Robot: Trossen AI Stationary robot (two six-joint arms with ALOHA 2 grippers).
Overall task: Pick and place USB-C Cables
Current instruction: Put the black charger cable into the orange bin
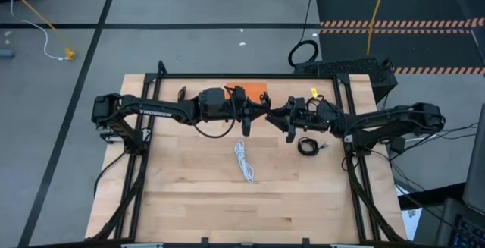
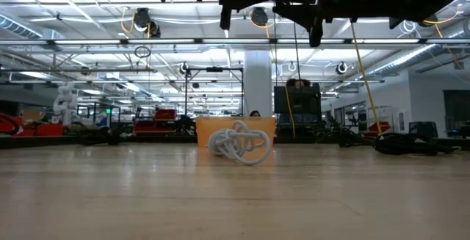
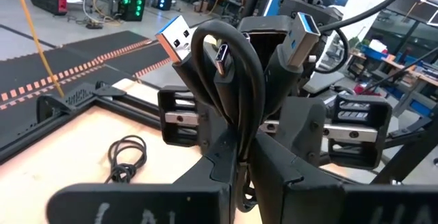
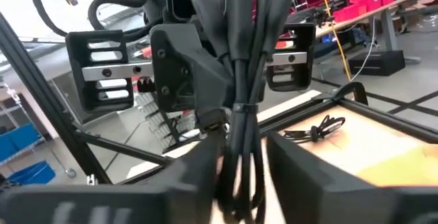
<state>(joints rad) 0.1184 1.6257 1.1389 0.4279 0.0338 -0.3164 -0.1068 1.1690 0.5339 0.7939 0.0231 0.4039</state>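
A black USB-C cable bundle is held in the air between my two grippers, just near the orange pad. My left gripper and my right gripper face each other, and the left is shut on it while the right is still closing. Its plugs show in the left wrist view. A white cable lies on the table at mid-table. A black coil lies under the right arm. Another black cable lies left of the pad. My left gripper pinches the black bundle's strands between its two fingers, coming level from the table's left. The bundle runs upright past the fingers, plugs at the top end, clear of the table. My right gripper is closing on the same bundle's strands between its two fingers, coming level from the table's right. The strands run upright across the fingers, with the bundle's tie beyond the fingertips. The bundle is clear of the table.
A black frame runs round the table's edges. The wooden top lies bare toward the near edge. A thick black loop and a yellow cord lie on the floor beyond the far edge.
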